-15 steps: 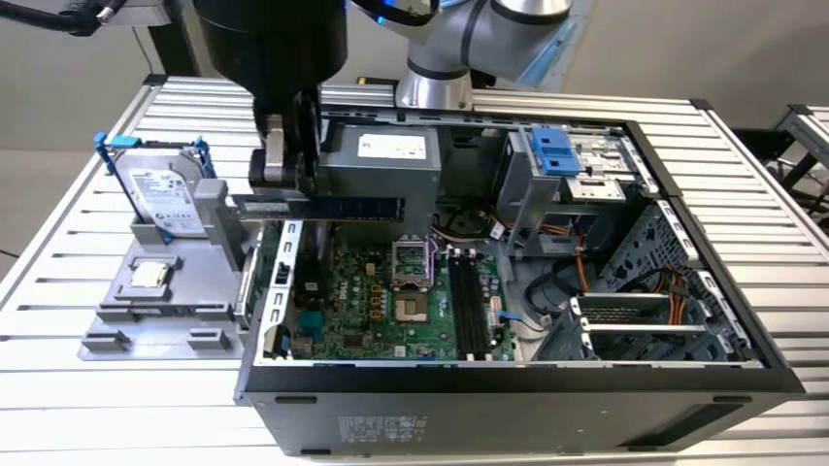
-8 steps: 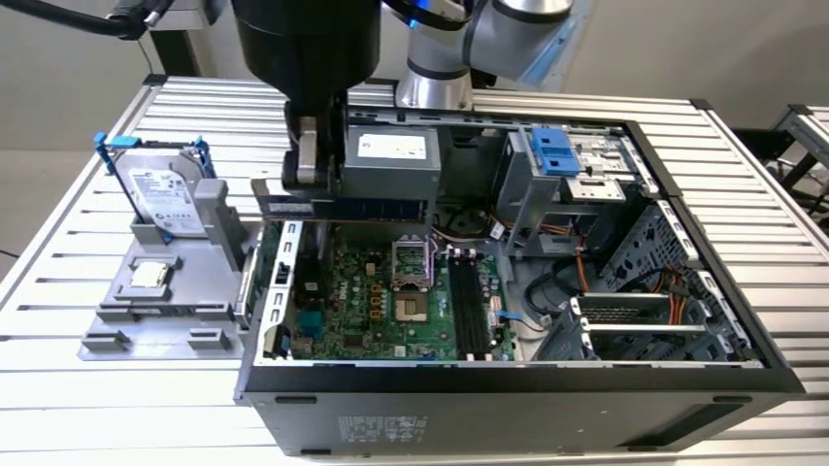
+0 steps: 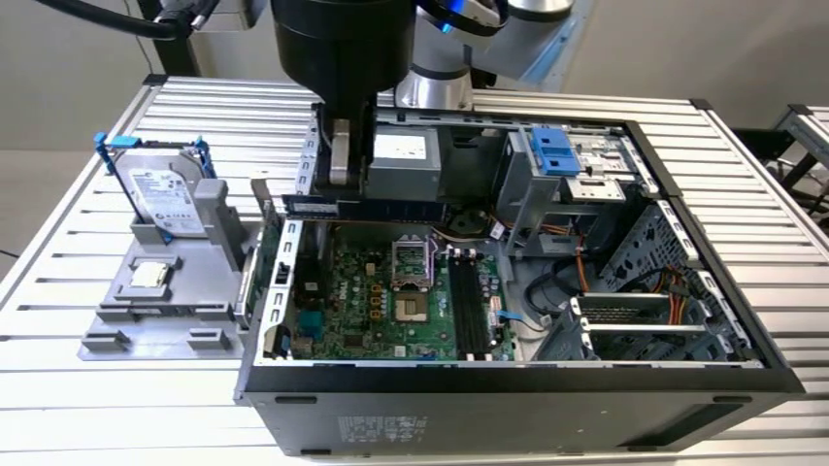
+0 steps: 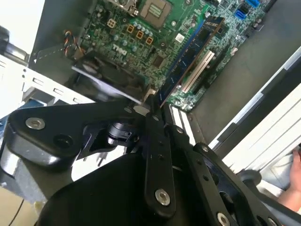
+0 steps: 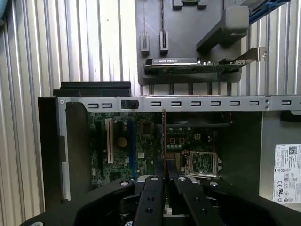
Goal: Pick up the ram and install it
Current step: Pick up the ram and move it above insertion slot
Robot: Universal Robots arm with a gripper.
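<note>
My gripper (image 3: 340,187) is shut on the ram (image 3: 376,207), a long dark-blue stick. I hold it level over the back part of the open computer case (image 3: 518,374), above the green motherboard (image 3: 369,301). In the second wrist view the ram (image 4: 190,59) reaches out from the shut fingers (image 4: 149,117) across the board. Seen edge-on in the first wrist view, the ram (image 5: 163,141) is a thin line rising from the gripper (image 5: 165,175). The long black slots (image 3: 469,306) lie lower in the case, toward the exterior view's right of the stick.
A silver hard drive (image 3: 166,199) in a blue frame stands on a grey holder (image 3: 155,301) at the exterior view's left. Drive bays and cables (image 3: 609,243) fill the case's right side. A card (image 5: 188,66) rests on the holder. A hand (image 4: 295,181) is near the table edge.
</note>
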